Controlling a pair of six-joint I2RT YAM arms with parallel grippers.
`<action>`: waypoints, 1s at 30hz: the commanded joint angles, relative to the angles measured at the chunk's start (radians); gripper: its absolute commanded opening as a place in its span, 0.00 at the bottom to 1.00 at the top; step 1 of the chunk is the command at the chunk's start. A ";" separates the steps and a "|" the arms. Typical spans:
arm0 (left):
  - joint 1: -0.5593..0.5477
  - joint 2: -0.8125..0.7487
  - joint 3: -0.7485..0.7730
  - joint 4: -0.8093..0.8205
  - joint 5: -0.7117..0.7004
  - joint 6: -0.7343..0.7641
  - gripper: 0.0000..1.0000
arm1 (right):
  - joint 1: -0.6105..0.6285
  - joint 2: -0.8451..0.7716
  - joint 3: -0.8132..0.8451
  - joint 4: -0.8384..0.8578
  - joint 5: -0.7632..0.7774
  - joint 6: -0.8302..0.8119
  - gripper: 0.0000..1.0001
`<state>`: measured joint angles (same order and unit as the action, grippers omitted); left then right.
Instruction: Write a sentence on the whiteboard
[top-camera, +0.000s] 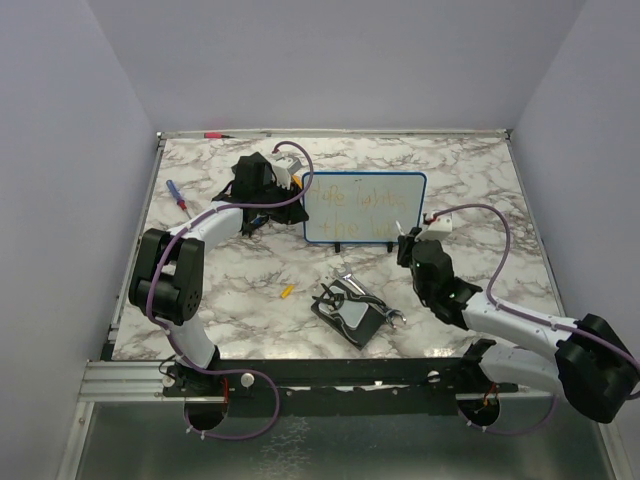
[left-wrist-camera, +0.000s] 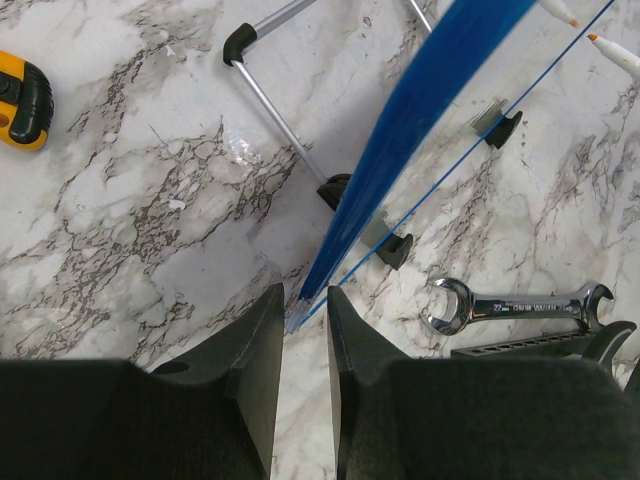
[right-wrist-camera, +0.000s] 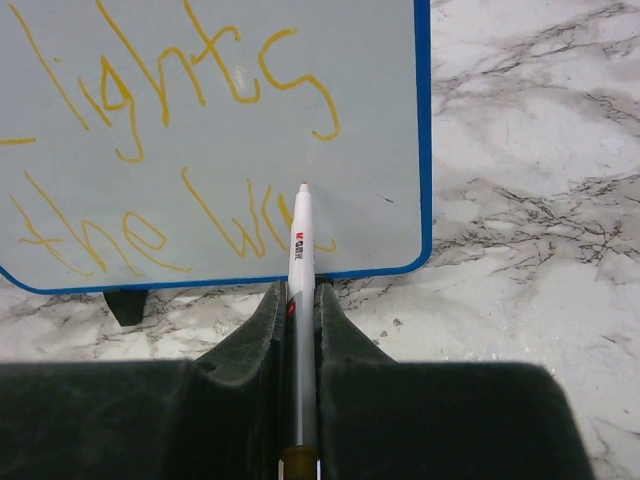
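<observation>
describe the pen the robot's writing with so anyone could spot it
Find the blue-rimmed whiteboard standing mid-table. At its lower right corner the right gripper pinches a slim white pen, tip pointing at the orange writing. The left gripper clamps only the board's edge, so it's the one pen held.

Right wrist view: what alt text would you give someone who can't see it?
The right gripper clamps a white marker, its tip toward the lower right corner of the whiteboard. Orange handwriting crosses the board in two lines.
</observation>
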<state>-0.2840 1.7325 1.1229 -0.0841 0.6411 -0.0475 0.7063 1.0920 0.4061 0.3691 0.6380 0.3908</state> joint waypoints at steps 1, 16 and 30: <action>-0.005 -0.018 0.011 0.011 -0.012 0.010 0.25 | -0.006 0.032 0.000 0.058 0.010 -0.021 0.00; -0.004 -0.020 0.012 0.012 -0.012 0.011 0.25 | -0.008 0.046 -0.038 -0.026 0.078 0.068 0.00; -0.004 -0.023 0.009 0.011 -0.014 0.011 0.25 | -0.006 -0.039 -0.053 -0.053 0.075 0.059 0.00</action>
<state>-0.2840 1.7325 1.1229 -0.0841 0.6407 -0.0479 0.7048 1.1099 0.3660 0.3374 0.6838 0.4458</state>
